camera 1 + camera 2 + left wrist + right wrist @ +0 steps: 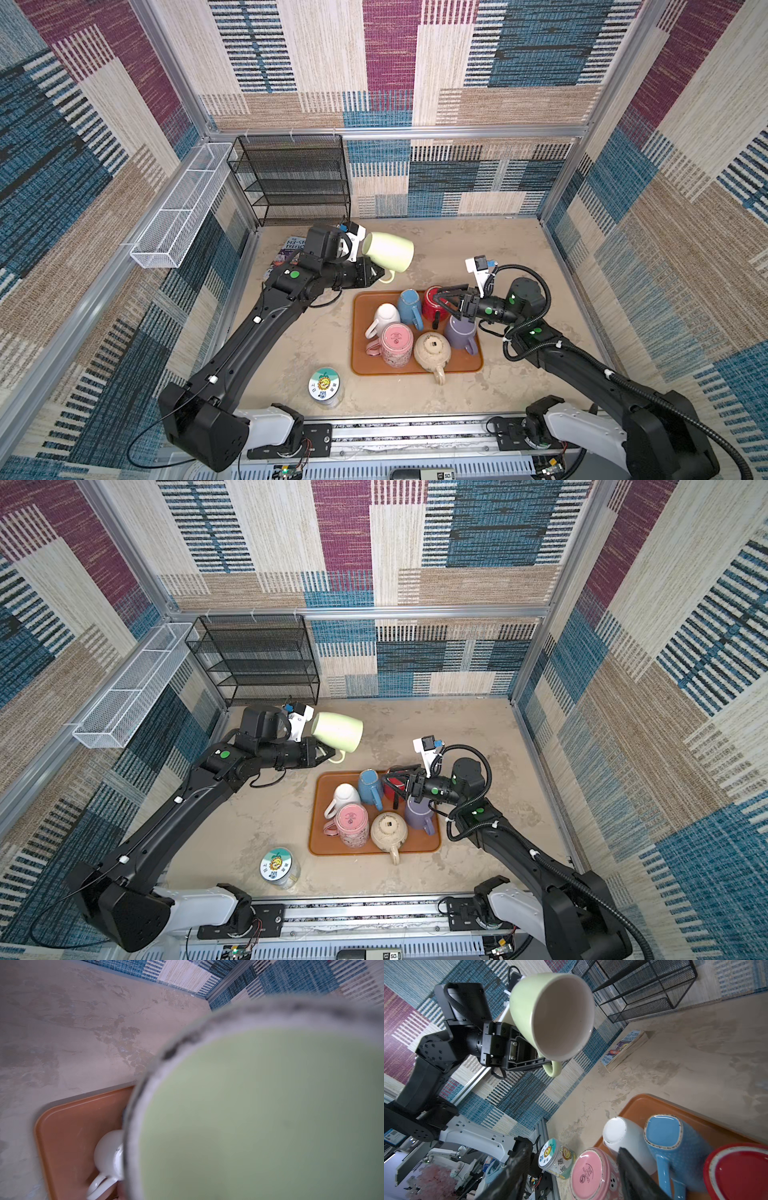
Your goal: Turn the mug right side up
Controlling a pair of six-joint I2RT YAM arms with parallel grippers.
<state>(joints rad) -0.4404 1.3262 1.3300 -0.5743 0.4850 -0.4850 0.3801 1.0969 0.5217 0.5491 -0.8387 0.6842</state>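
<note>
The green mug (388, 251) hangs in the air on its side, over the tabletop (457, 249) just behind the tray (365, 300). It is pale green outside and off-white inside, and it widens from a narrow base to a broad mouth. The mouth faces the right arm, so the right wrist view looks straight into the empty mug (550, 1016). The base faces the left wrist camera, where it fills most of the view as a blurred green disc (259, 1115) ringed by a pale, dark-flecked foot. The handle points down toward the tabletop.

The left hand (380, 274) is pressed together on that handle and carries the mug alone.

The right hand (442, 301) has its fingers spread and holds nothing. It sits over the red mug (432, 297) at the tray's far side, and it does not touch that mug.

Six mugs stand upside down on the tray, among them white (386, 316), blue (409, 307) and pink (397, 343).
</note>
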